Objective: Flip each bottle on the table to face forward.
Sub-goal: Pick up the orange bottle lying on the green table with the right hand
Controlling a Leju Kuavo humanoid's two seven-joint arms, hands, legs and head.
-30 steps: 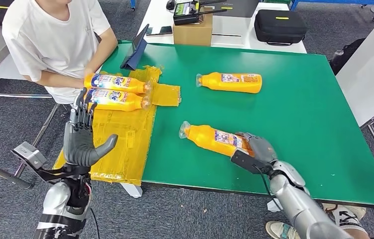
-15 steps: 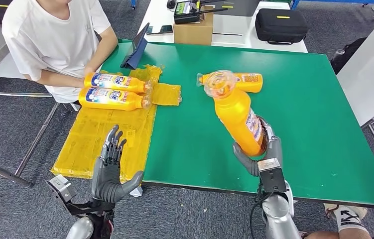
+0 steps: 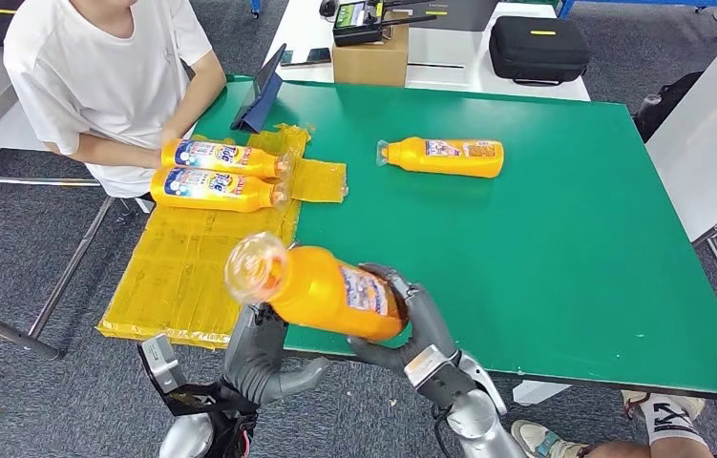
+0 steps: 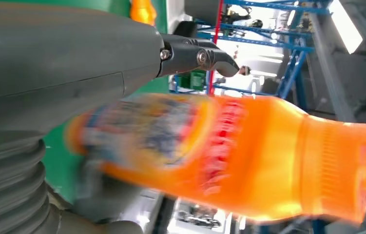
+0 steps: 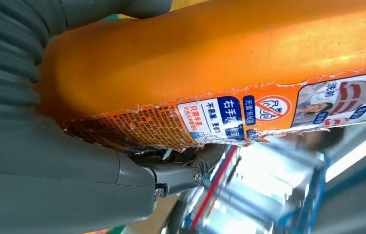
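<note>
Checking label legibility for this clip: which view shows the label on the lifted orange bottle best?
The right wrist view: the label is close and sharp, its torn edge and print visible on the orange bottle that the right hand holds. The left wrist view shows it blurred; the head view shows it small and partly covered by fingers.

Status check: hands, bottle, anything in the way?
Right hand grips orange bottle off the table, cap end left. Left hand open just under it. Nothing blocking; person seated at far left corner.
</note>
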